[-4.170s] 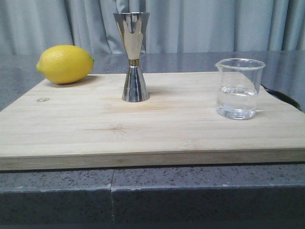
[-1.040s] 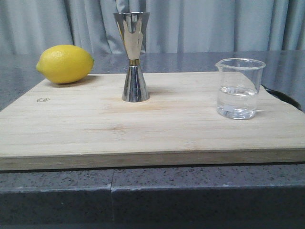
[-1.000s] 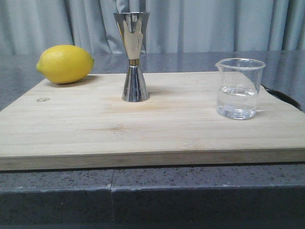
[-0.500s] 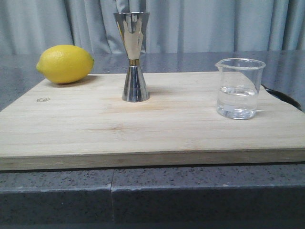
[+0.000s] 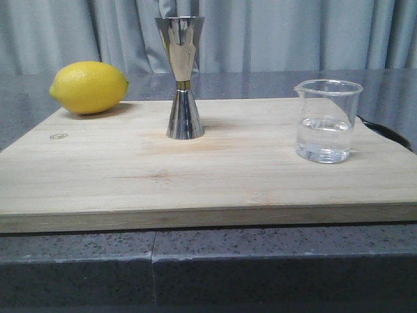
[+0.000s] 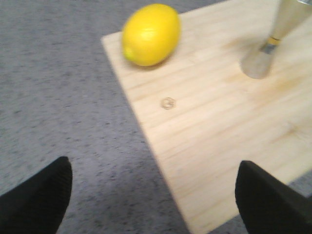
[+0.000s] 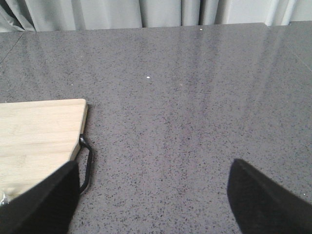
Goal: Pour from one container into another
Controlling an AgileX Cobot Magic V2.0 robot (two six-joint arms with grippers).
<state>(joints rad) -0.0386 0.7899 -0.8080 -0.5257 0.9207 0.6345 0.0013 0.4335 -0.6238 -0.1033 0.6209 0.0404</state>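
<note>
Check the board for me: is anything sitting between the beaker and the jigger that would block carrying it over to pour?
Nothing visible does. Between the beaker and the jigger lies only bare cutting board; the lemon sits beyond the jigger, off that path.

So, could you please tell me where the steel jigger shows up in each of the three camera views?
Front view: the jigger stands upright on the far middle of the cutting board, right of the lemon.
Left wrist view: only its lower cone, gold band and part of its upper cone show at the upper right corner.
Right wrist view: not in it; only a corner of the board shows.
Shared landmark: the cutting board, seen in all three.
</note>
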